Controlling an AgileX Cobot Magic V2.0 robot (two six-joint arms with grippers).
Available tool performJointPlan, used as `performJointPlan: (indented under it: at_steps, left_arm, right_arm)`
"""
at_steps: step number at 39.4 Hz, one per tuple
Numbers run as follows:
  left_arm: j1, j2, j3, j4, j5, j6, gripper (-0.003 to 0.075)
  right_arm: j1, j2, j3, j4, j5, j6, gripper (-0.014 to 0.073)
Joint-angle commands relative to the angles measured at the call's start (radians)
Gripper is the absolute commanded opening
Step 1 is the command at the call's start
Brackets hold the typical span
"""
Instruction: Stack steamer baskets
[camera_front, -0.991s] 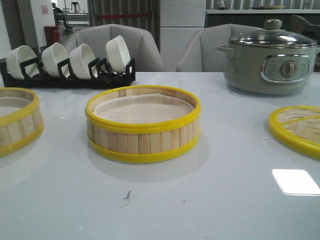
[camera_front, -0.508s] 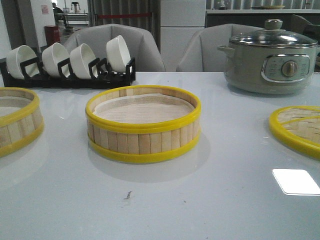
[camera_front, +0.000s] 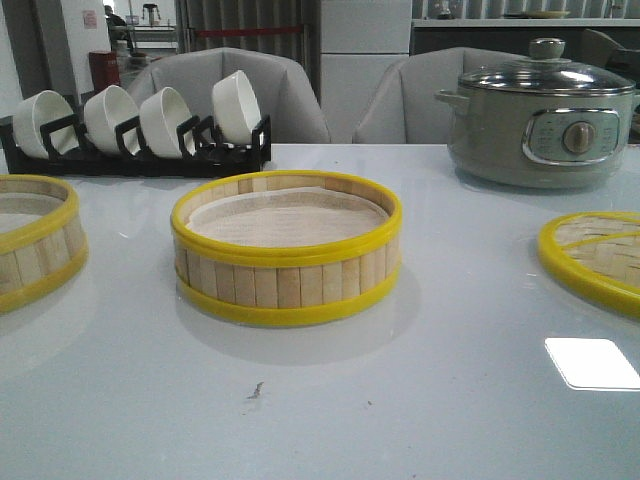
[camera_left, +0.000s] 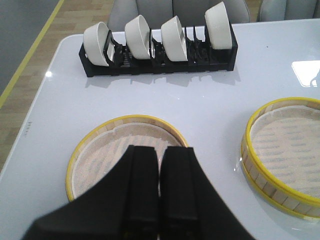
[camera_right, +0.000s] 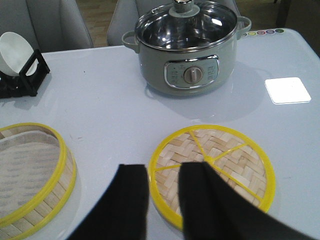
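Nothing has shifted since the earlier front pictures: both baskets, the lid and the pot sit exactly where they did, and no arm has entered that view.

From the front, the middle steamer basket (camera_front: 286, 250) stands at the centre of the desk (camera_front: 420, 400), lined with pale paper. A second steamer basket (camera_front: 35, 240) is cut off at the left edge of the frame, well apart from the first. At the right edge lies a flat woven lid (camera_front: 595, 260). The grey-green pot (camera_front: 540, 120) fills the upper right, and the rack of white bowls (camera_front: 140, 125) the upper left.

In the left wrist view, the left end effector (camera_left: 160, 195) hangs above the left-hand basket at lower centre, its fingers pressed together and clutching nothing. The middle basket shows at the right edge, the bowl rack along the top.

In the right wrist view, the right end effector (camera_right: 165, 200) hovers over the near edge of the lid at lower centre, fingers parted, empty. The pot is at top centre; the middle basket is at lower left.

By my reckoning the stacking has not begun; this is the approach. Next, the left end effector would need to spread, drop over the basket's rim and grip it before carrying it across onto the middle one.
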Motion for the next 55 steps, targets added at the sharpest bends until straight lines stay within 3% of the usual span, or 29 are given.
performJointPlan:
  at_steps: [1, 13, 16, 22, 25, 36, 55]
  left_arm:
    - [-0.007, -0.005, -0.028, -0.008, -0.047, -0.003, 0.0087]
    - [-0.007, 0.044, -0.028, -0.017, -0.050, 0.008, 0.0100]
    - [-0.007, 0.062, -0.028, -0.060, -0.072, 0.071, 0.0160]
    - [-0.007, 0.111, -0.028, -0.097, -0.116, 0.075, 0.0382]
    - [-0.007, 0.163, -0.028, -0.112, -0.128, 0.075, 0.0435]
    - [-0.007, 0.420, -0.047, -0.121, -0.224, 0.075, 0.0435]
    - [-0.007, 0.815, -0.204, -0.121, -0.240, 0.075, 0.0435]
  right_arm:
    - [-0.004, 0.018, -0.036, -0.031, -0.074, -0.011, 0.0470]
    - [-0.004, 0.018, -0.036, -0.033, -0.079, -0.011, 0.0465]
    - [-0.004, 0.018, -0.036, -0.033, -0.079, -0.011, 0.0465]
    - [-0.004, 0.018, -0.036, -0.033, -0.080, -0.011, 0.0465]
    - [-0.004, 0.018, -0.036, -0.033, -0.080, -0.011, 0.0465]
    - [-0.004, 0.018, -0.036, -0.033, -0.080, -0.011, 0.0465]
    - [-0.004, 0.018, -0.036, -0.033, -0.079, -0.011, 0.0465]
